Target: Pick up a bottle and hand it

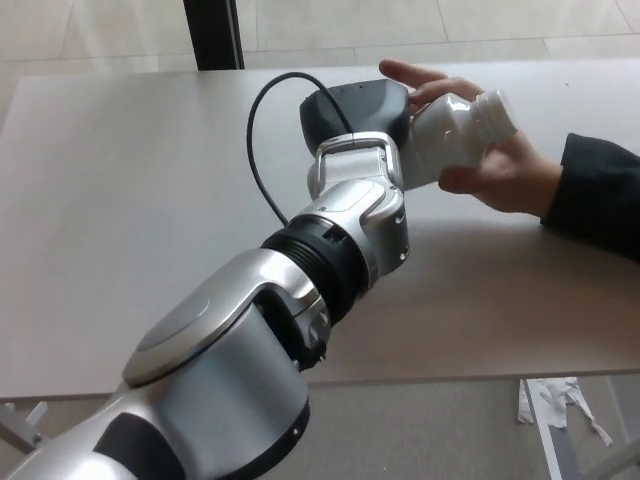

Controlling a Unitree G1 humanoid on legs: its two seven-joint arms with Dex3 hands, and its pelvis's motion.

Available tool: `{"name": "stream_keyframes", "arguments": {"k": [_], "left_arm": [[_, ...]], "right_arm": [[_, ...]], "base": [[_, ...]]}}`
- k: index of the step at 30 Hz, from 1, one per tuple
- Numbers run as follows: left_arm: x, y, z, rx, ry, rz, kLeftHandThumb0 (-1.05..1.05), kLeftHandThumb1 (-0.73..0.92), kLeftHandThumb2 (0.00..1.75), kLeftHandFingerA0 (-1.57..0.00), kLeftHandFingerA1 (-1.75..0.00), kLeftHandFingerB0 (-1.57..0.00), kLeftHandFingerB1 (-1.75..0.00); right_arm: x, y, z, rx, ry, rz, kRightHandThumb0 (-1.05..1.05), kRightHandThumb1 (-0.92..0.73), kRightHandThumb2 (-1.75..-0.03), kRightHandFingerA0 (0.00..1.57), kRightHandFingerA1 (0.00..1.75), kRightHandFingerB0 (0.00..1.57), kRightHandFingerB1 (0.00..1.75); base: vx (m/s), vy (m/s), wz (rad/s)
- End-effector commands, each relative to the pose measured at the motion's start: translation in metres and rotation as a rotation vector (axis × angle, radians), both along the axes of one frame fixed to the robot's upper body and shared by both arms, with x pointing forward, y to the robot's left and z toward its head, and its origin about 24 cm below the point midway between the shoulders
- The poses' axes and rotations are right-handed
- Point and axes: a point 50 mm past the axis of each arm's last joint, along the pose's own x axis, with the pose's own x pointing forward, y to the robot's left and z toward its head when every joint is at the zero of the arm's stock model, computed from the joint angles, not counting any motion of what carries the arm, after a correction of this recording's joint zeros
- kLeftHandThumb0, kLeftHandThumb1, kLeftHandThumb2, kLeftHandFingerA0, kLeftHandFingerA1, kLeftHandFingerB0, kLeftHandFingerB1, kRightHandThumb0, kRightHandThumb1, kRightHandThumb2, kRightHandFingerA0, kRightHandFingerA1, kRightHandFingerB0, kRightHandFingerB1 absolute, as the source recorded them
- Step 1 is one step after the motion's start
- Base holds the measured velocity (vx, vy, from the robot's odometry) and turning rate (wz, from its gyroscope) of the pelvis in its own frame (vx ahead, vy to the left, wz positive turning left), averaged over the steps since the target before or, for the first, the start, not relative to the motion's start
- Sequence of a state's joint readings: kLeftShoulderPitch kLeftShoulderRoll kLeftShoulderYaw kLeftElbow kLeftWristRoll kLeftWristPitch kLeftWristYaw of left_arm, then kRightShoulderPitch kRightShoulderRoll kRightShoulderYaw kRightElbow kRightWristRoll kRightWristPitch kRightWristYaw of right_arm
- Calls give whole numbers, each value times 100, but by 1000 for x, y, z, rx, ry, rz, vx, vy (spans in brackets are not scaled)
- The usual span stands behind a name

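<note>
1. In the head view we see our left arm point(300, 300) run from the lower left up across the grey table point(120, 200); its silver shells and black joint ring fill much of the picture; a black cable point(262, 150) loops from the wrist over the tabletop.
2. Our left hand point(360, 110) shows as a black housing at the end of that arm, above the table's far part; it meets the base end of the white bottle point(455, 140); the fingers themselves are hidden behind the housing and the bottle, so we cannot tell whether they grip it or stand apart.
3. The bottle lies tilted, its ribbed white cap point(495, 112) pointing to the upper right, held above the table and not resting on it.
4. A person's hand point(500, 170), coming out of a dark sleeve point(600, 200) at the right edge, wraps around the bottle; fingers show above the bottle's body and the thumb below it, touching it.
5. Our right hand does not show; pale floor tiles point(400, 25) lie beyond the table.
</note>
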State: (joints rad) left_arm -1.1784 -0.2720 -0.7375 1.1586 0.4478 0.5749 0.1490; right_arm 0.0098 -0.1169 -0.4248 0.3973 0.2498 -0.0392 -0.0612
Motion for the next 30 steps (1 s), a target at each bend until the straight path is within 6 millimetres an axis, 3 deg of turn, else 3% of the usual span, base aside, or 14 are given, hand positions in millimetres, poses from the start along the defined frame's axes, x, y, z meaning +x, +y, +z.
{"name": "stream_keyframes", "arguments": {"k": [1, 6, 7, 8, 13, 14, 15, 17, 18, 20, 21, 22, 23, 30], "left_arm": [[-18, -40, 2, -95, 9, -88, -27, 62, 57, -78, -169, -67, -79], [-13, -31, 6, -199, 75, -42, -53, 70, 61, -74, -100, -9, -40], [-11, -27, 10, -234, 92, -32, -63, 55, 91, -51, -78, 0, -31], [-5, -16, 20, -327, 118, -9, -83, 48, 84, 0, -50, 0, -9], [-12, 29, 27, -539, 54, -13, -68, 65, 61, 0, -2, 0, 0], [-18, 48, 28, -586, 25, -34, -75, 53, 80, 0, -19, 0, 0], [-23, 66, 28, -612, -2, -51, -72, 65, 60, 0, 0, 0, 0], [-32, 90, 25, -626, -35, -69, -99, 56, 87, 0, -23, 0, 0], [-42, 114, 23, -623, -62, -63, -90, 47, 81, 0, -27, 0, 0], [-67, 162, 22, -585, -113, -55, -90, 48, 82, 0, -30, 0, 0], [-77, 182, 22, -585, -116, -29, -88, 48, 83, 0, -34, 0, -1], [-86, 198, 23, -582, -120, -1, -76, 47, 88, 0, -43, 0, -13], [-100, 226, 26, -574, -143, 53, -66, 45, 88, -1, -48, 0, -22], [-192, 369, 60, -566, -363, 500, -74, 48, 86, -16, -65, -2, -45]], "right_arm": [[-6, -7, 0, -20, 23, -25, -105, -39, -111, 137, 134, 60, 114], [-11, -11, -2, -30, 26, -29, -105, -60, -73, 140, 115, 49, 126], [-12, -12, -2, -39, 29, -26, -105, -57, -77, 99, 137, 54, 129], [-12, -12, -2, -46, 32, -32, -105, -61, -76, 138, 116, 49, 129], [-19, -21, -2, -38, 25, -51, -105, -45, -117, 157, 150, 55, 116], [-18, -22, -2, -49, 39, -56, -105, -40, -108, 156, 163, 55, 114], [-17, -23, -2, -48, 46, -59, -105, -57, -77, 92, 157, 45, 129], [-18, -24, -3, -42, 47, -63, -105, -57, -77, 135, 122, 45, 133], [-19, -25, -2, -33, 36, -62, -40, 3, -86, 150, 134, 66, 94], [-23, -29, -1, -27, 19, -58, -105, -41, -111, 153, 117, 57, 117], [-24, -34, 1, -33, 19, -62, -40, 2, -86, 150, 134, 62, 92], [-24, -35, 2, -35, 16, -70, -105, -57, -75, 157, 119, 46, 132], [-24, -40, 4, -24, -13, -84, -105, -40, -107, 157, 163, 55, 117], [-28, -58, 13, -23, 13, -140, -104, -39, -107, 157, 164, 58, 114]], "base": [[0, 0, 0], [0, 0, 0], [0, 0, 0], [0, 0, 0], [0, 0, 0], [0, 0, 0], [0, 0, 0], [0, 0, 0], [0, 0, 0], [0, 0, 0], [0, 0, 0], [0, 0, 0], [0, 0, 0], [0, 0, 0]]}}
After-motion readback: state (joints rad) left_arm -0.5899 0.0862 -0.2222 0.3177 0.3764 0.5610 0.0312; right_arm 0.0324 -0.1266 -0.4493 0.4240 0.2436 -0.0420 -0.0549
